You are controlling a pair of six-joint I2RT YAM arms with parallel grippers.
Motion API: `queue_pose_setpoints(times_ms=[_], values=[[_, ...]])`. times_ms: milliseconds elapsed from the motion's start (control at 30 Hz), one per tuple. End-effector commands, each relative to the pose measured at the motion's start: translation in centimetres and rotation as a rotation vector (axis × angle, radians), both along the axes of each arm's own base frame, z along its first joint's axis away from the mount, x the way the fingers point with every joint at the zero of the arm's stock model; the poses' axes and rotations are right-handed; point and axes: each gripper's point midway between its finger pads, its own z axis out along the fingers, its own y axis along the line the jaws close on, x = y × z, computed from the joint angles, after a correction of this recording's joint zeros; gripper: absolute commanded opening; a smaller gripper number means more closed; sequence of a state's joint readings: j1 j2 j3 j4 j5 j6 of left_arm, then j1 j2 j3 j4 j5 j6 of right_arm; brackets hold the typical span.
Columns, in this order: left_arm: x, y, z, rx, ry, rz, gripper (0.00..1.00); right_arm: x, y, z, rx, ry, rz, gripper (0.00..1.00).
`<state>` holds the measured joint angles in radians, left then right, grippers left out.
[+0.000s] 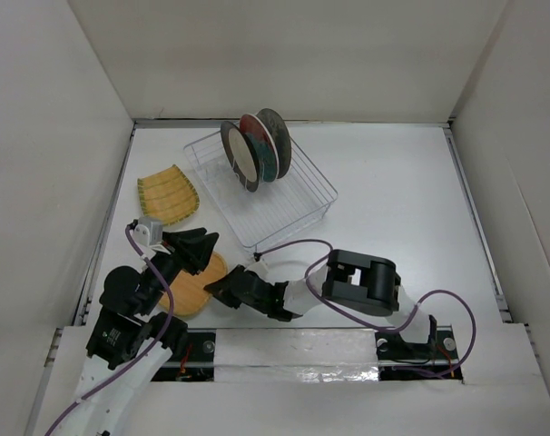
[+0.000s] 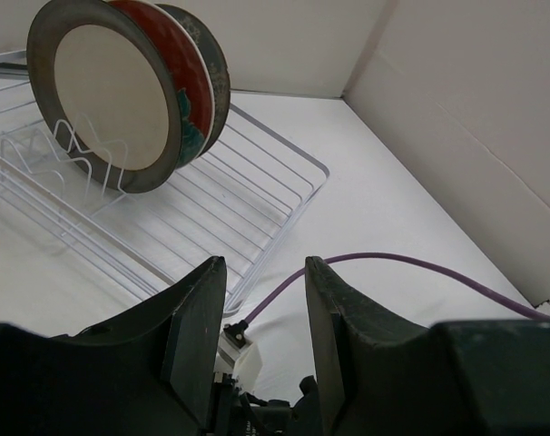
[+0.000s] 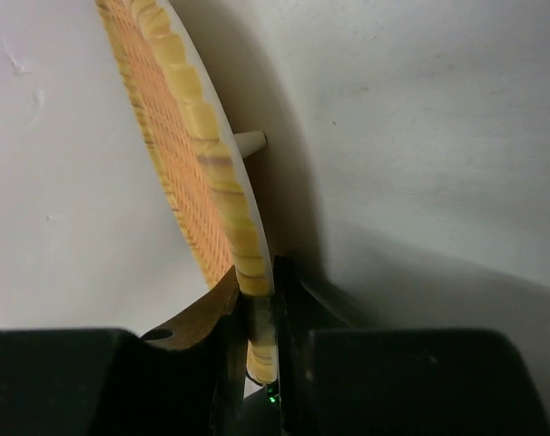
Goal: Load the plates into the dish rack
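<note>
Right gripper (image 3: 257,313) clamps rim of round ribbed yellow-orange plate (image 3: 189,136), lying on white table (image 1: 393,200) | left gripper (image 2: 263,282) parted, empty | three plates (image 1: 257,150) upright in clear dish rack (image 1: 289,204) | fan-shaped plate (image 1: 166,195) near rack

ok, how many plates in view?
5. Silver, red and dark stand in the rack; the fan plate lies on the table left of it; the round yellow one is in the right gripper.

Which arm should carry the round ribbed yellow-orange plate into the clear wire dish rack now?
Right. The right gripper is clamped on the rim of the round ribbed yellow-orange plate; the left gripper is open and empty.
</note>
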<state>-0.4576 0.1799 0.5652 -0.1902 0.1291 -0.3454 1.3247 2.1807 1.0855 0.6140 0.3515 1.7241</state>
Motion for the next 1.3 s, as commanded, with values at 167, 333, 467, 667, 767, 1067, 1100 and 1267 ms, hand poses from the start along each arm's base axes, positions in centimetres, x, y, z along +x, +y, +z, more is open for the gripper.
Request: queue_pose_setpoints(times_ms=[167,333,467,667,767,1067,1100,1267], values=[[0.2,0.7,2.6,-0.008,-0.072,0.04,0.37,-0.9,-1.5,7.7,-0.199,-0.376,0.01,0.0],[-1.6,2.6,8.7,-0.049,-0.179,0.087,0.38,0.8,-3.7,15.1,-0.274,-0.618,-0.057,0.0],[-2.7,3.5,10.9,-0.075,-0.217,0.109,0.38,3.0,-5.7,23.0,-0.23,-0.756,-0.118,0.0],[-2.5,4.8,11.7,-0.097,-0.235,0.177,0.39,8.6,-9.7,29.9,-0.336,-0.968,-0.231,0.0],[-1.2,4.6,10.2,-0.075,-0.206,0.2,0.4,13.1,-11.8,33.5,-0.453,-1.097,-0.313,0.0],[2.9,3.7,2.8,0.008,-0.084,0.257,0.42,25.4,-12.8,37.1,-0.973,-1.36,-0.425,0.0],[3.1,4.0,2.8,0.013,-0.08,0.272,0.42,26.2,-12.8,37.0,-0.996,-1.366,-0.426,0.0],[3.8,4.6,2.3,0.027,-0.057,0.322,0.42,29.2,-12.1,35.7,-1.043,-1.399,-0.41,0.0]])
